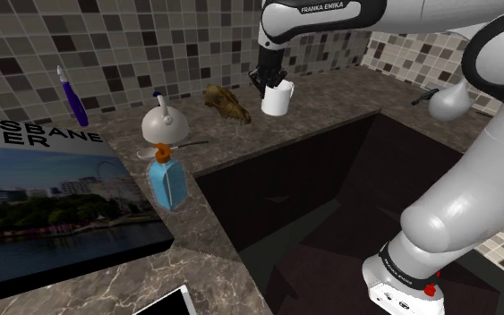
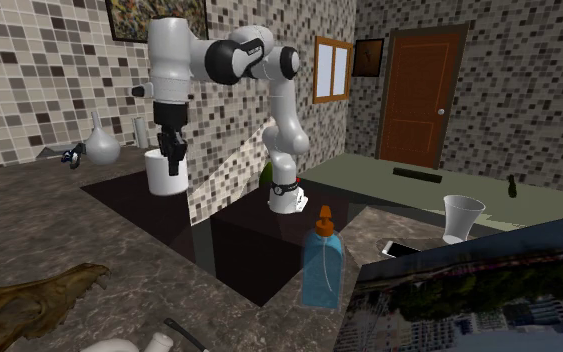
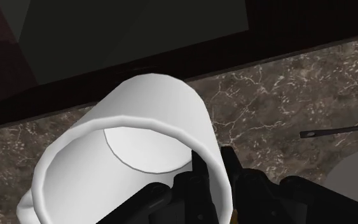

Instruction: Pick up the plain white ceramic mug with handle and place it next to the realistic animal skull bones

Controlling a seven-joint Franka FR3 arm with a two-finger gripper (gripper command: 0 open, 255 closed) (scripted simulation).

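The white mug (image 1: 277,99) hangs from my gripper (image 1: 267,83), which is shut on its rim, over the dark marble counter (image 1: 330,94) behind the sink. The brown animal skull (image 1: 227,104) lies on the same counter, a short way toward the shoulder view's left of the mug. In the second exterior view the mug (image 2: 167,173) is under the gripper (image 2: 172,152), and the skull (image 2: 31,298) lies low at the left. In the wrist view one black finger (image 3: 199,170) is inside the mug (image 3: 147,112) and the other outside, clasping the wall. Whether the mug's base touches the counter I cannot tell.
A deep dark sink basin (image 1: 330,206) opens in front of the mug. Left of the skull stand a white bell-shaped object (image 1: 165,124), a blue bottle with an orange cap (image 1: 166,180), a purple toothbrush (image 1: 72,96) and a large picture book (image 1: 53,201). A round flask (image 1: 448,100) sits at the right.
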